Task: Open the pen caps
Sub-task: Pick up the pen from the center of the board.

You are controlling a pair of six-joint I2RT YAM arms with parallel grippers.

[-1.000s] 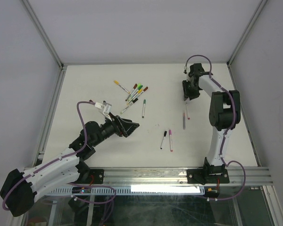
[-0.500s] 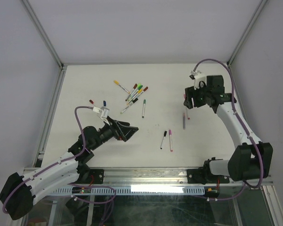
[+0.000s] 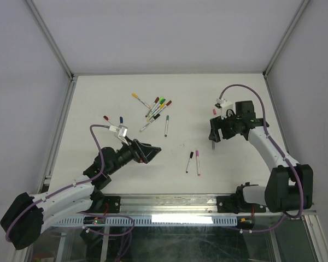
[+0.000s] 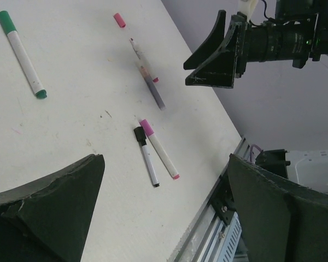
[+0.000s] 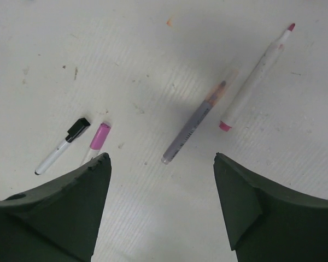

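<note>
Both grippers hang open and empty above the table. My left gripper point(image 3: 152, 151) point(image 4: 165, 158) is in the left half and faces a black-capped pen point(image 3: 189, 161) point(image 4: 146, 155) and a magenta-capped pen point(image 3: 197, 162) point(image 4: 159, 148). My right gripper point(image 3: 213, 135) point(image 5: 161, 158) hovers over a grey uncapped barrel point(image 5: 194, 123) point(image 4: 154, 94) and a white uncapped pen with a pink tip point(image 5: 257, 76). A loose pink cap point(image 3: 214, 111) point(image 4: 119, 20) lies just behind them. Red-capped and blue-capped pens lie at the left.
A cluster of capped pens point(image 3: 157, 108) lies at the back centre, with a yellow-capped pen point(image 3: 139, 99) to its left and a green-capped pen point(image 3: 166, 125) point(image 4: 23, 53) in front. The metal rail point(image 3: 169, 203) runs along the near edge.
The right gripper has come forward from the back of the table to above the grey barrel and opened wider; the pink cap now shows behind it. The left gripper opened fully and shifted slightly.
</note>
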